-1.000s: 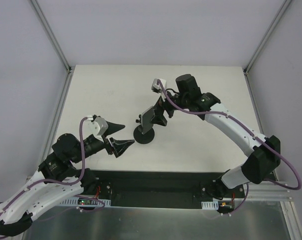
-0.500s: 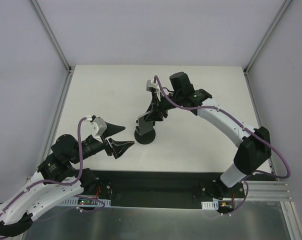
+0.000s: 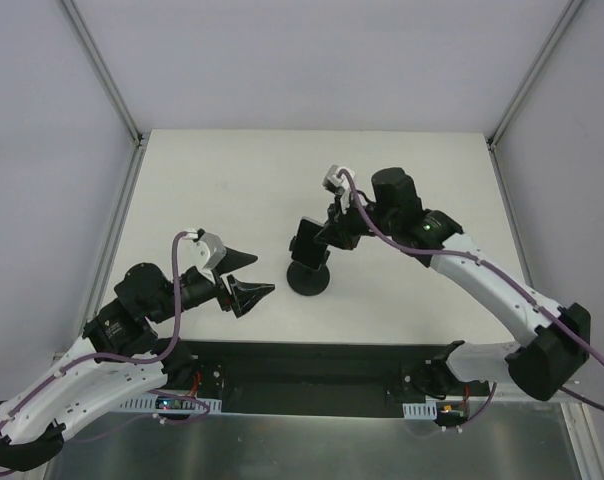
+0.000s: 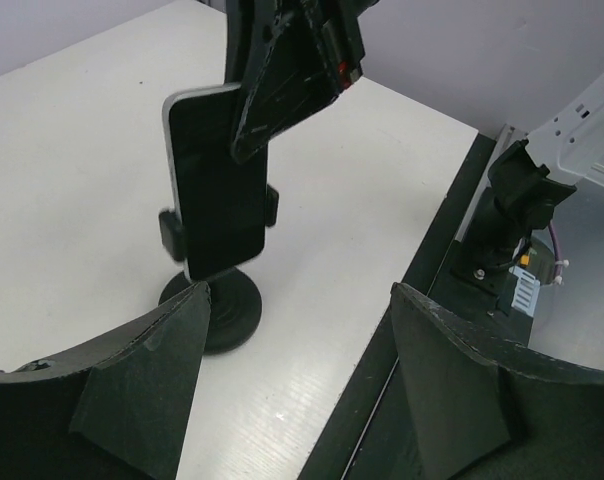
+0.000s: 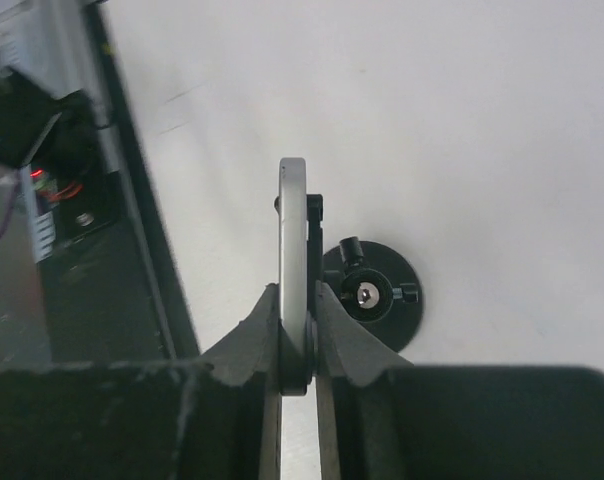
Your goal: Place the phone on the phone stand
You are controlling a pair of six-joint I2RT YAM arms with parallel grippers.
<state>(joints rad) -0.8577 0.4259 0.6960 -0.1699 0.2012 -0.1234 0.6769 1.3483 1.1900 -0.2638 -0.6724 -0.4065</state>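
Right end effector pinches the thin black glossy-screened phone by its top edge, so it stands upright between the side clamps of the small black disc-base stand on the white table. Looks seated. Left end effector spread wide, holding nothing, nearby.

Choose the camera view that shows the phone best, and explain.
Left wrist: the phone faces it, screen and outline mostly visible. The right wrist sees only its thin edge pinched in the right gripper; the top view shows it small.
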